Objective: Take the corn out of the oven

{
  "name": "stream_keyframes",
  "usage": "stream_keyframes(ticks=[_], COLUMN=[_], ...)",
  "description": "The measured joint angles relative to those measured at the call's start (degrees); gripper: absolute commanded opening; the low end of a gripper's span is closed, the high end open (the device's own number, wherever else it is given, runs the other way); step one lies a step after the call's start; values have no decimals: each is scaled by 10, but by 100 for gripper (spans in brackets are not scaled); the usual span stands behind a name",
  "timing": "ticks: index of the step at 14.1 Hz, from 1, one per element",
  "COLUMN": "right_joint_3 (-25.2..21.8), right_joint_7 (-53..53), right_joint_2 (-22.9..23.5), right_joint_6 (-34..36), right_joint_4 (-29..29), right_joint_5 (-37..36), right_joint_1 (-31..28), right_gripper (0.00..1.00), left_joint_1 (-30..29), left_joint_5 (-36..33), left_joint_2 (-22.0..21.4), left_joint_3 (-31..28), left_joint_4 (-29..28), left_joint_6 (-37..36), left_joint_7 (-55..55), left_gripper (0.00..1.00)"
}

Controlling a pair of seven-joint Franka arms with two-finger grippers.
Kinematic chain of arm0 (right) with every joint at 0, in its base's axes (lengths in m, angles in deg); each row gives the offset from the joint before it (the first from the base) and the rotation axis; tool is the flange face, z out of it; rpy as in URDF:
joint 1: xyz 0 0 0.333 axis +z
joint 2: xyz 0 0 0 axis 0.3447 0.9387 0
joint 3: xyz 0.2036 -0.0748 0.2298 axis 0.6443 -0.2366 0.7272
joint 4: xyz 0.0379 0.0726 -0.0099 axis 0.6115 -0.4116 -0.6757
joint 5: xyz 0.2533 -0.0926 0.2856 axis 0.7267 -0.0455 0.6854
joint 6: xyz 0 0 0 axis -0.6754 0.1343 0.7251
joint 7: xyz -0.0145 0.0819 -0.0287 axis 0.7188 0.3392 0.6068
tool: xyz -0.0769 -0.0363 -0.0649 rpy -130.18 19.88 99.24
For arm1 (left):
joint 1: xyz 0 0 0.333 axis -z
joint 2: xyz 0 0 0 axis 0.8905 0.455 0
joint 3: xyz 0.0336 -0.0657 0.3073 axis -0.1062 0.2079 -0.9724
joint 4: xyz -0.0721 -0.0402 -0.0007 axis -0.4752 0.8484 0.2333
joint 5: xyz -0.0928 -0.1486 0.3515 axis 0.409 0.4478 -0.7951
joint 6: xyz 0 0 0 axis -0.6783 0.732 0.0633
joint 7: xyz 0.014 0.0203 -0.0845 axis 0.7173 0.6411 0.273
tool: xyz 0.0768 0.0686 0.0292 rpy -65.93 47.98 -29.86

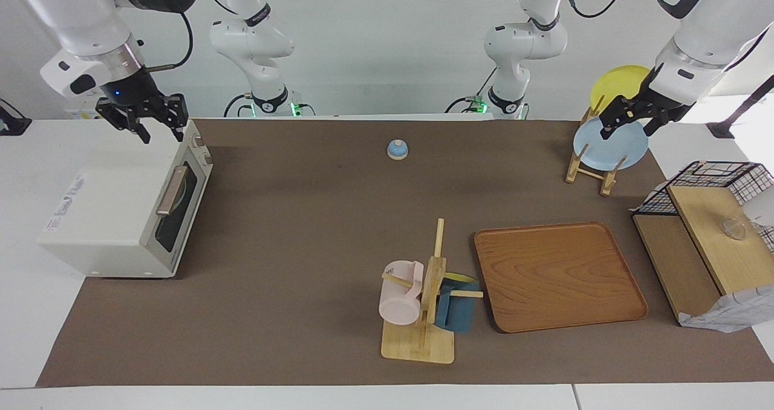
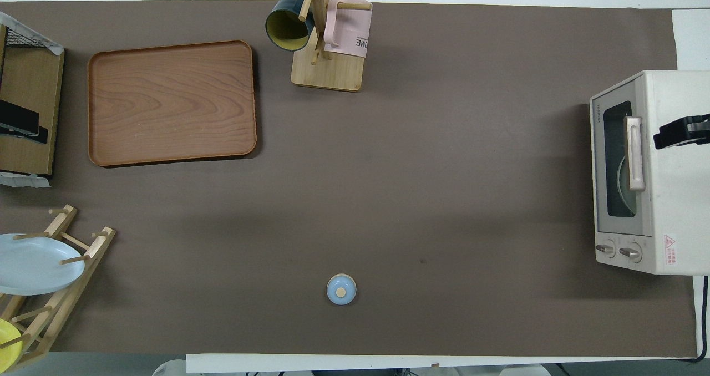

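Corn is nowhere to be seen; the oven [image 1: 124, 207] stands shut at the right arm's end of the tabletop [image 1: 302, 216], its dark glass door and tan bar handle [image 1: 172, 190] facing the middle, and through the glass only a pale round shape shows, too dim to name. The right gripper [image 1: 159, 129] hangs over the top of the oven, above its middle; its jaws stand partly apart with nothing between them. The left gripper [image 1: 626, 124] hovers at the left arm's end over the wire-and-wood rack, and its jaws are spread wide and empty. A wooden plate rack in the tabletop's corner nearest the robots carries a light blue plate [image 1: 609, 147] and a yellow plate [image 1: 618, 82]. A small blue bell [image 1: 397, 149] sits near the edge closest to the robots, about midway along it. A wooden tray [image 1: 559, 276] lies toward the edge farthest from the robots, and beside it stands a mug tree [image 1: 427, 313] with a pink mug [image 1: 400, 301] and a dark blue mug [image 1: 456, 312] on its pegs. A wire-and-wood rack [image 1: 707, 240] occupies the left arm's end.
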Motion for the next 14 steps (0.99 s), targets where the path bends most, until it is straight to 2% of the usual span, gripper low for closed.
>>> stream_keyframes(ticks=[7,10,14], right_joint_3=[-2,-2,-1], right_joint_7=[-4,-18,-20], right_joint_2=[96,115,117], right_joint_6=[-63,-63,-63], right_joint_4=[-7,-7,-15], right_joint_5=[-64,-70,-93], right_joint_1=[-2,-5,-3], right_gripper=[0,0,0], left_joint_1=[0,0,0], left_joint_5=[0,0,0], left_joint_2=[0,0,0], left_joint_3=[0,0,0], left_joint_4=[0,0,0], left_joint_6=[0,0,0], left_joint_7=[0,0,0], left_gripper=[100,100,100])
